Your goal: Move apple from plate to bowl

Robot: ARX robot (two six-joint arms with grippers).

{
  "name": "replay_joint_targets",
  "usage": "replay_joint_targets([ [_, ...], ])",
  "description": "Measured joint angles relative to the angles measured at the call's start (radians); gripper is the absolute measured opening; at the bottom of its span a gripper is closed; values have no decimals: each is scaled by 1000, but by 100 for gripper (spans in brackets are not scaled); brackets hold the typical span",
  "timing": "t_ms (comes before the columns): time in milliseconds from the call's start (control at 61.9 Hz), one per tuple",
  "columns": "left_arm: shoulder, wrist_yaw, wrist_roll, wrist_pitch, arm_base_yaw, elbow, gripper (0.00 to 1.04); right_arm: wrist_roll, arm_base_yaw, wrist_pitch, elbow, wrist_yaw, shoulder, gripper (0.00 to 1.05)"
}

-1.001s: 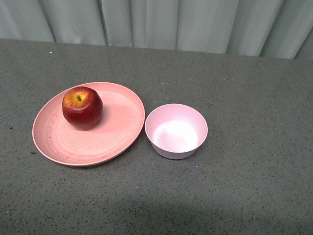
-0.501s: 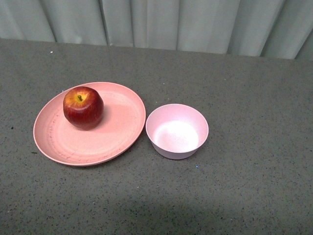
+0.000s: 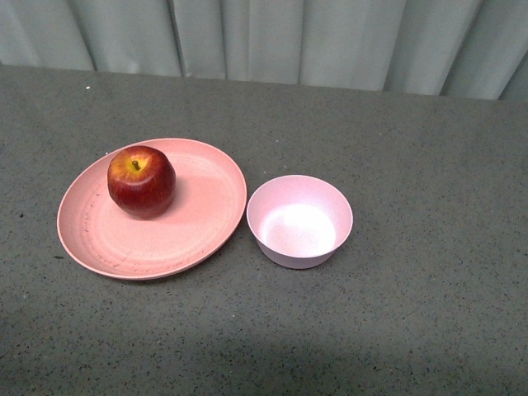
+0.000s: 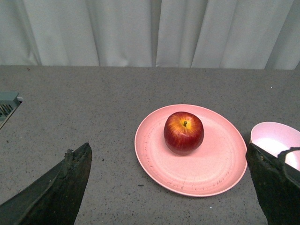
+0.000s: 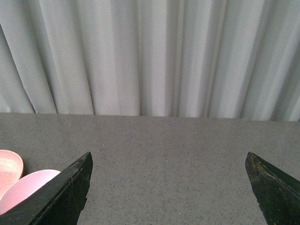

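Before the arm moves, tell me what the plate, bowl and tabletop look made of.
Plate: likely matte plastic or fibre composite; faint speckles, dull surface, fine scuff lines. Bowl: probably similar smooth plastic; soft even sheen inside. Tabletop: grey, flecked, non-reflective; stone-look laminate or felt, cannot tell.

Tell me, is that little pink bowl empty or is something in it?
Empty. The front view looks down into the bowl and shows only its bare pale inside; the apple sits on the plate beside it.
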Motion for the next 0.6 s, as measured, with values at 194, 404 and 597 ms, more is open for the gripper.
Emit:
replay_joint_targets([
  [194,566,-75,-8,454,-75,123,98,0,0,0,0,0,0,95],
  [404,1103,-105,-34,583,-138,377,98,0,0,0,0,0,0,95],
  [597,1386,-109,-37,451,-175,594,98,0,0,0,0,0,0,95],
])
